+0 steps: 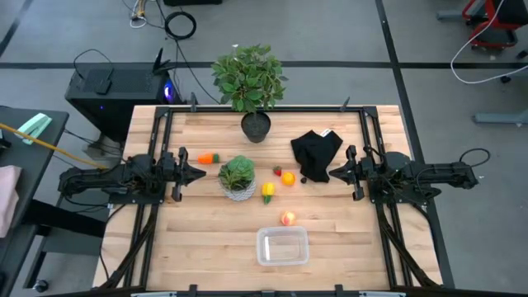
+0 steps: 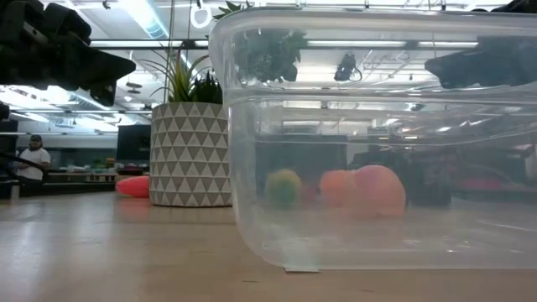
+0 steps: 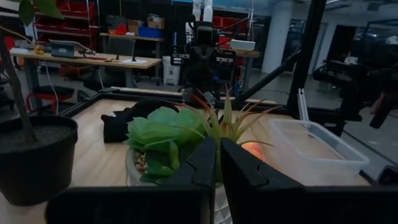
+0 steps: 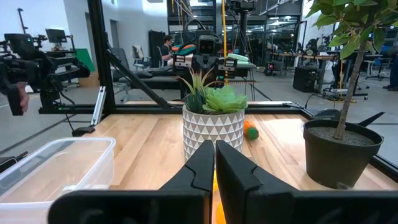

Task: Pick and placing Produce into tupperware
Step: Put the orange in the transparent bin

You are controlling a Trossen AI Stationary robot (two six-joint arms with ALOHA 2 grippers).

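Both arms parked: left gripper (image 1: 196, 173) at 9 o'clock, right gripper (image 1: 334, 172) at 3 o'clock, fingers closed on nothing. Produce loose mid-bench: carrot (image 1: 206, 157), orange ball (image 1: 288, 177), yellow piece (image 1: 268, 190), peach piece (image 1: 287, 219). Tupperware (image 1: 282, 247) empty at 6 o'clock. Best begun with nearest piece, opening wide, descending vertically, avoiding succulent (image 1: 238, 175).

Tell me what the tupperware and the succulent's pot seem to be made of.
The tupperware looks like clear, glossy thin plastic: produce shows through its walls, which catch ceiling-light reflections. The succulent's pot looks like matte white ceramic, possibly plastic, printed with a grey triangle pattern; its surface shows no shine.
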